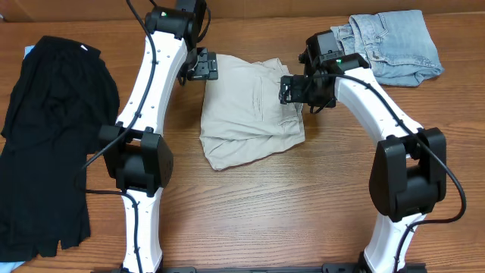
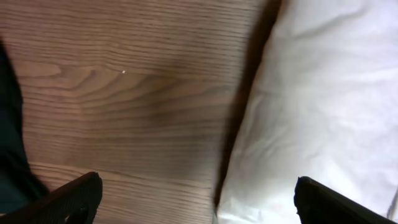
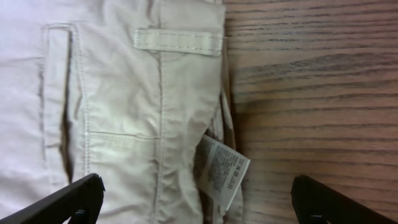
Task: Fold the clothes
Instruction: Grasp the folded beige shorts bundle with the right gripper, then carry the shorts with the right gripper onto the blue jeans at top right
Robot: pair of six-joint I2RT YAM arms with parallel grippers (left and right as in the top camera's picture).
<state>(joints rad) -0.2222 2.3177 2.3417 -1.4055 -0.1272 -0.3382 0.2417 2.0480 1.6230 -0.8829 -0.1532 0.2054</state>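
Two grippers flank the shorts [image 1: 246, 114], which lie mid-table [image 1: 265, 205] as a rough, doubled-over bundle. The left gripper [image 1: 201, 67] hovers at the shorts' far-left corner and the right gripper [image 1: 294, 91] over their far-right edge. Both have jaws spread wide, with only cloth and wood below.

Risks, as I judge them: the left jaws straddle the cloth's border, so closing there could catch just the top layer or slip onto bare wood, and a lift would peel the bundle open instead of folding it. On the right, the loose label [image 3: 222, 171] sticks out past the shorts' edge, and pinching it instead of the waistband would give a weak hold and drag the shorts askew. Uneven pulls could also shove them toward the denim [image 1: 398, 45] to their right or the black garment [image 1: 45, 136] to their left.

The shorts are pale beige cotton, creased, with a belt loop [image 3: 179, 40] and stitched seams showing. Their near edge is uneven.
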